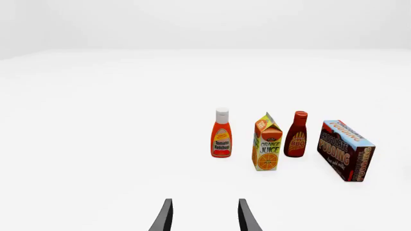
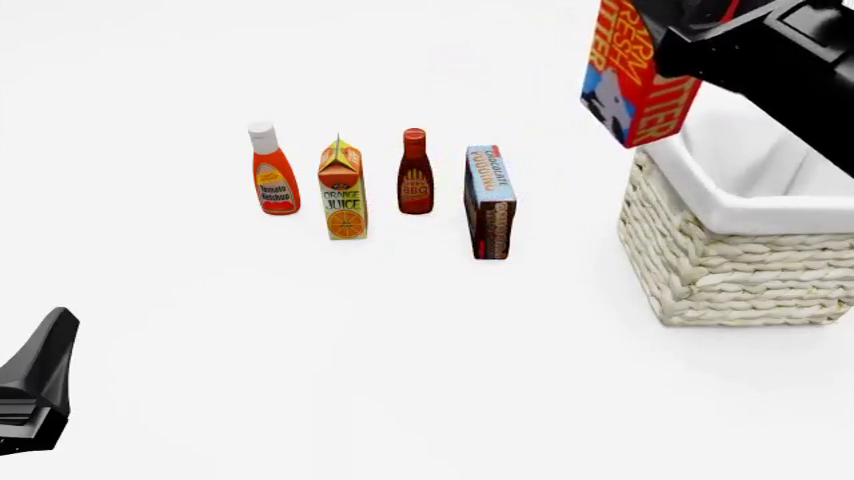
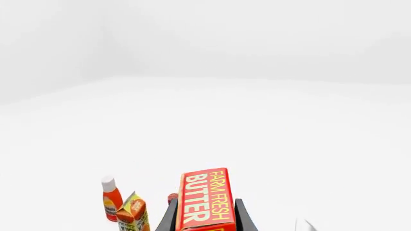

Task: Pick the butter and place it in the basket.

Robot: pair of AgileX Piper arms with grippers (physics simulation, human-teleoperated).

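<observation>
The butter (image 2: 638, 75), a red-orange box with yellow lettering, hangs in the air over the near-left rim of the basket (image 2: 747, 250), a cream woven one with a white liner. My right gripper (image 3: 205, 214) is shut on the butter (image 3: 205, 198), a finger on each long side. In the front view the right arm's black body covers the box's upper right. My left gripper (image 1: 204, 216) is open and holds nothing, low at the front left of the table, far from the butter.
A row stands mid-table: ketchup bottle (image 2: 272, 170), orange juice carton (image 2: 342, 190), BBQ sauce bottle (image 2: 415, 172) and chocolate pudding box (image 2: 490, 200). The pudding box is the closest to the basket's left wall.
</observation>
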